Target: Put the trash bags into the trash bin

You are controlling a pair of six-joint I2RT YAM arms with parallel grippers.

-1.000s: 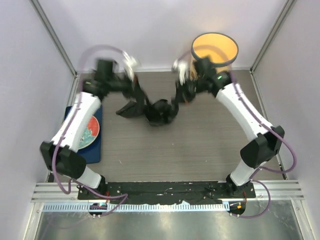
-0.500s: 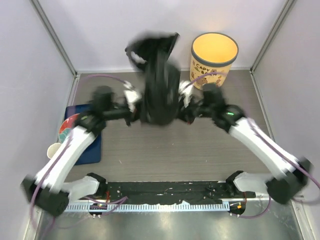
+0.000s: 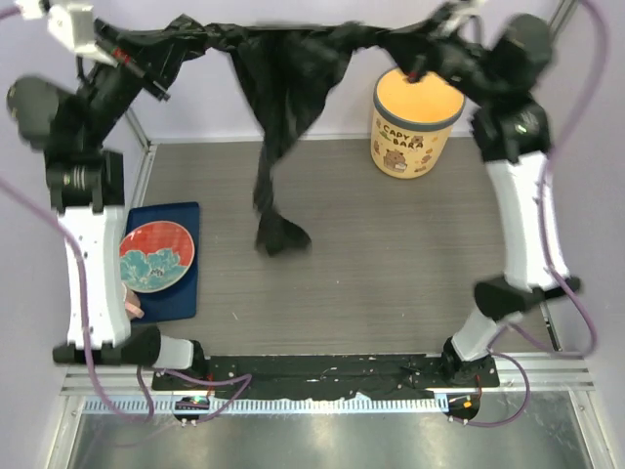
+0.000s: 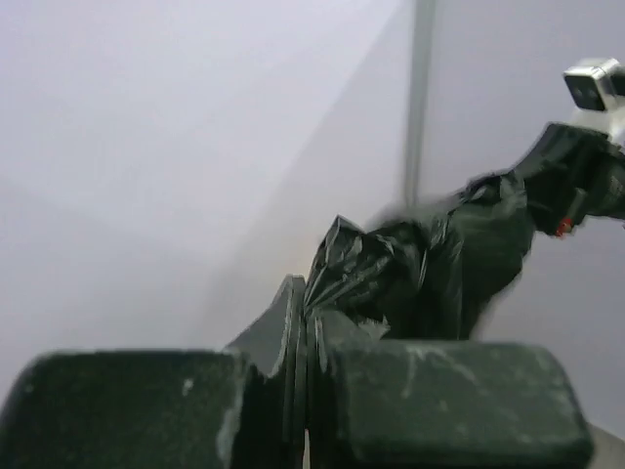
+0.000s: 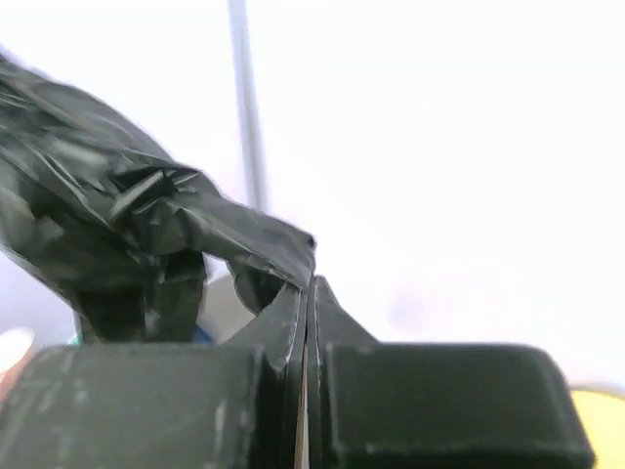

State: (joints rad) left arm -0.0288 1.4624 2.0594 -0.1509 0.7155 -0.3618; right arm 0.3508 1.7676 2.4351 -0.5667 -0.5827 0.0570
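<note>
A large crinkly black trash bag (image 3: 293,78) is stretched high above the table between my two grippers, and its lower end hangs down to the tabletop (image 3: 278,234). My left gripper (image 3: 156,66) at the upper left is shut on one edge of it, and the left wrist view shows the film (image 4: 430,259) pinched at the fingertips (image 4: 305,311). At the upper right, my right gripper (image 3: 425,57) is shut on the other edge (image 5: 137,225), just above the trash bin (image 3: 415,122). The bin is a cream-yellow bucket with capybara pictures, standing upright and open.
A blue mat (image 3: 186,293) with a red and blue plate (image 3: 158,256) lies at the left side of the table, with a small pale object (image 3: 132,303) beside it. Enclosure walls and metal posts (image 3: 137,137) ring the table.
Both arms have swung up and apart from low over the table. The bag went from a bunched heap to a sheet lifted and stretched wide between the grippers.
</note>
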